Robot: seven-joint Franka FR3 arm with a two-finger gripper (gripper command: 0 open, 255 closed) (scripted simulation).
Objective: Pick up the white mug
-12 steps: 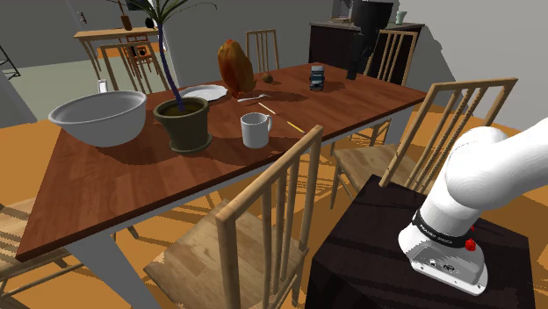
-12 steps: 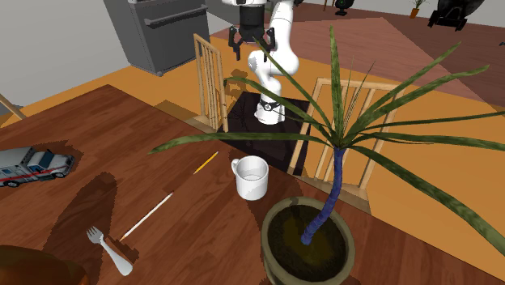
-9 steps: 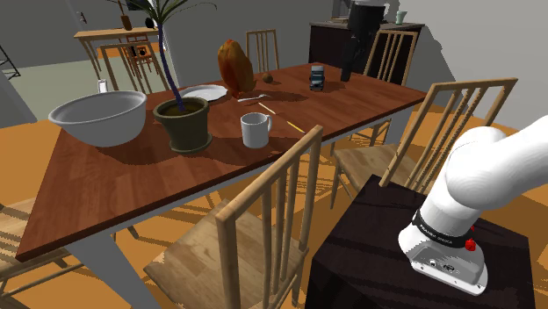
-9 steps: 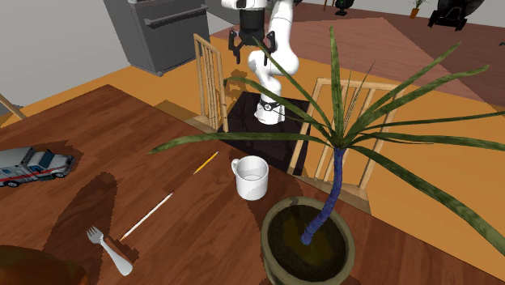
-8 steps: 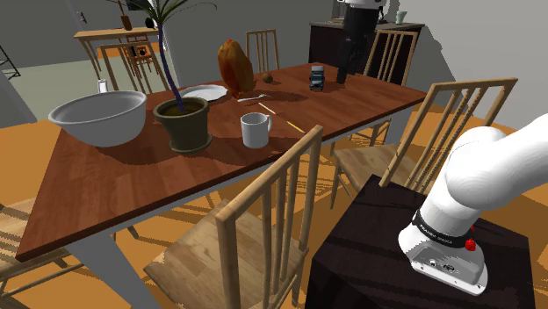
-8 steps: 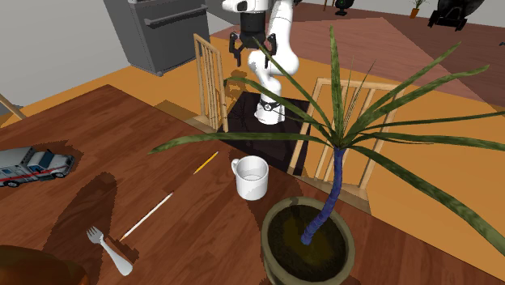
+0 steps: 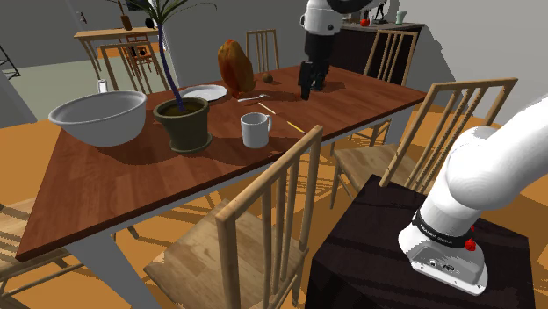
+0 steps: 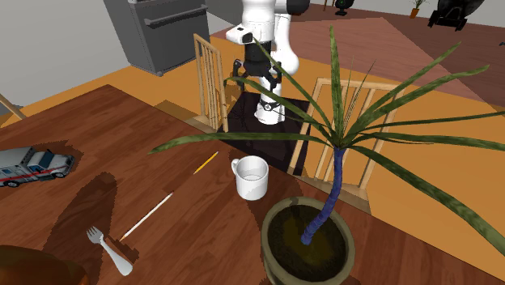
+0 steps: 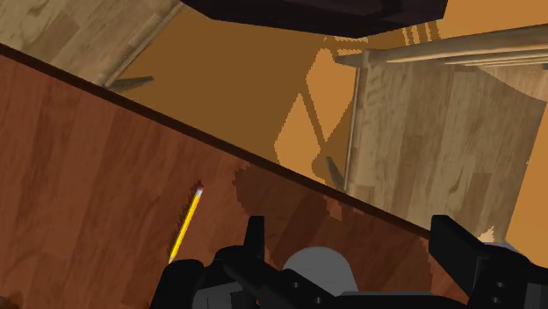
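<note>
Home dining room: wooden table (image 7: 132, 184), chairs (image 7: 202, 259) (potted plant (image 7: 183, 123)).

Light's bright and even everywhere for me, that flat render look, no glare and nothing blurry. Shadows are the interesting bit: big dark patches on the table (image 8: 121, 121) in the second exterior view, and a shadow on the orange floor (image 9: 237, 79) beside the chair (image 9: 439, 132) with jagged, stair-stepped edges. Another darker patch sits just ahead of my tool (image 9: 351, 226).
</note>
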